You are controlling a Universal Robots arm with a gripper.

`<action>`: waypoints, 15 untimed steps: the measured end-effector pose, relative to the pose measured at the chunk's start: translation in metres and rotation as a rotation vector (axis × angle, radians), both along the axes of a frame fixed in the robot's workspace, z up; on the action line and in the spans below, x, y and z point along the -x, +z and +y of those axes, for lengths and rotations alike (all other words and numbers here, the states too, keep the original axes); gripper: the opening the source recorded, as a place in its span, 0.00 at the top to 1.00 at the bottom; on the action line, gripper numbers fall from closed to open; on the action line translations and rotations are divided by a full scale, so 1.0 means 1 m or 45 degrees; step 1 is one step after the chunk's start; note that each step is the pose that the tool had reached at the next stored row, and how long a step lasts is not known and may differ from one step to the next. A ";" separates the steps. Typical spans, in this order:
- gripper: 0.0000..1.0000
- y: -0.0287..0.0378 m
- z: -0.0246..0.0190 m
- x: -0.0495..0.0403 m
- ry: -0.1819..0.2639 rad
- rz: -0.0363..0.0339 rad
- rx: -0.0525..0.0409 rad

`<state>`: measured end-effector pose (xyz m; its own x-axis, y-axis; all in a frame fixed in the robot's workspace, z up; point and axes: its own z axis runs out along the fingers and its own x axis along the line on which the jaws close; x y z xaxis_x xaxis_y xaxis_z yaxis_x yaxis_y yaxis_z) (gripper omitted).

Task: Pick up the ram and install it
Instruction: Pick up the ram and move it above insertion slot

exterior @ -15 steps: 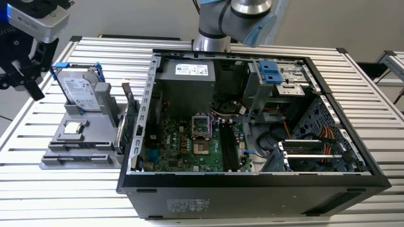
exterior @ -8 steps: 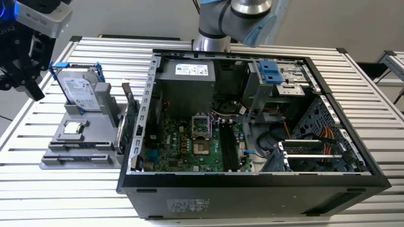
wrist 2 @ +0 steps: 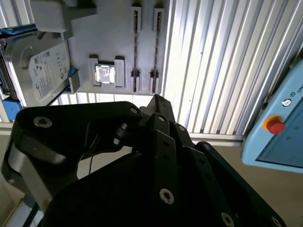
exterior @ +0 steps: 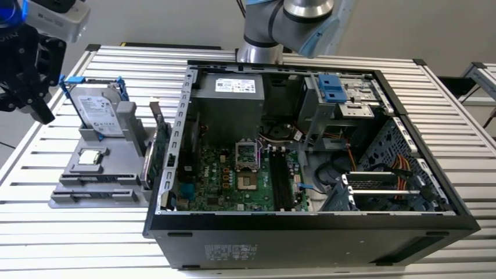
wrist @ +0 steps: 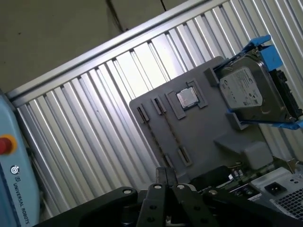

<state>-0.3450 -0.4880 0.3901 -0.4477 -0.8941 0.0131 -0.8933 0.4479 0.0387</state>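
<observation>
End effector (wrist: 164,176) hangs closed and empty above the grey holder (wrist: 203,137). Lowered this way, it could knock the ram sticks (wrist: 246,92) rather than grip anything.

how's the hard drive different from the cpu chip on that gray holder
The hard drive is far bigger than the cpu chip. The hard drive stands propped upright in its cradle; the cpu chip lies flat in a square recess. Both sit on the gray holder.
</observation>
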 end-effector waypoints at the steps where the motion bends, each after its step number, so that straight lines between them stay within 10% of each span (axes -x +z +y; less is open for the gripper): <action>1: 1.00 0.0000 0.0000 0.0000 0.011 0.0000 0.000; 15: 1.00 0.0000 0.0000 0.0001 0.217 -0.0029 0.000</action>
<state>-0.3450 -0.4880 0.3901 -0.2892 -0.9572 0.0126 -0.9565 0.2895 0.0364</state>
